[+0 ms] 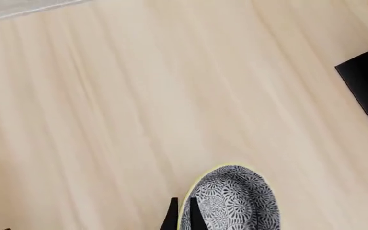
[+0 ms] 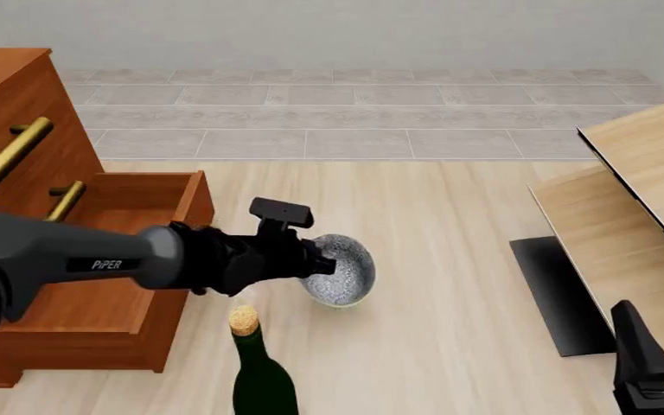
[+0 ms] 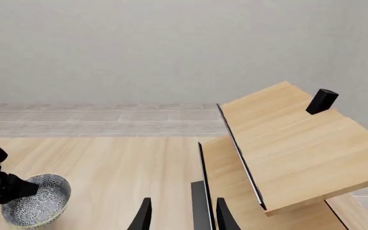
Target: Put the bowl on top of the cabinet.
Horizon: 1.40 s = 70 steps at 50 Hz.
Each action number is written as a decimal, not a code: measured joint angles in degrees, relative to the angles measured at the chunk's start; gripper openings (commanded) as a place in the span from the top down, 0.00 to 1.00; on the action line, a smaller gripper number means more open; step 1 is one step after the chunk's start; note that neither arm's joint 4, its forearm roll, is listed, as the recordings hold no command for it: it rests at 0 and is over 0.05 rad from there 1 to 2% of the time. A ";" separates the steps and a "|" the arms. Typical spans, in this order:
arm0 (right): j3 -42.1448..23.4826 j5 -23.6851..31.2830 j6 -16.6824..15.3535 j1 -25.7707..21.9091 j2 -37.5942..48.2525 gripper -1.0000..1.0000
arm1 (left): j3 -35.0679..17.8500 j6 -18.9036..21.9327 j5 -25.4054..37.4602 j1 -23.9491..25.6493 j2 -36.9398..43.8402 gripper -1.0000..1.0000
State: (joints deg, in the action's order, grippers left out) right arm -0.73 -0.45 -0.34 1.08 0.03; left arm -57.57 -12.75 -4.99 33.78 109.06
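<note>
- The bowl (image 2: 341,271) is held by the left gripper (image 2: 312,259) above the wooden table (image 2: 448,225), a little in front of the cabinet's open drawer and to its right side.
- In the left wrist view the two dark fingers (image 1: 171,218) of this gripper are close together, with the rim of the bowl (image 1: 232,201) between them: they are clamped on the rim.
- The inside of the bowl shows only its dense blue-black flower pattern; I see nothing lying in it.
- The cabinet (image 2: 9,95) stands at the left edge of the table, reddish-brown, with brass bar handles (image 2: 9,151).
- One drawer (image 2: 136,203) of the cabinet is pulled out toward the bowl. The part of its inside that shows is bare wood; the rest is covered by the left arm (image 2: 79,259).
- The bowl is not on the top of the cabinet; it is lower than this top and to the right of it.
- A dark green bottle (image 2: 257,372) with a cork stands upright just in front of the bowl, near the front corner of the cabinet, and does not touch the bowl.
- Far to the right of the cabinet stands pale wooden furniture (image 2: 643,181) with a black panel (image 2: 557,294).
- The right gripper (image 3: 182,215) is well apart from the bowl (image 3: 37,201), near this pale furniture. Its two fingers stand apart, with nothing between them.
</note>
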 measured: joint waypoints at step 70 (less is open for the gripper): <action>0.00 -0.26 0.41 0.23 -0.01 0.00 | 2.30 -19.04 17.06 -6.44 -38.96 1.00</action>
State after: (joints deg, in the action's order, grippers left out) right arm -0.73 -0.71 0.07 1.31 0.02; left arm -55.27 -31.79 12.07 27.34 70.10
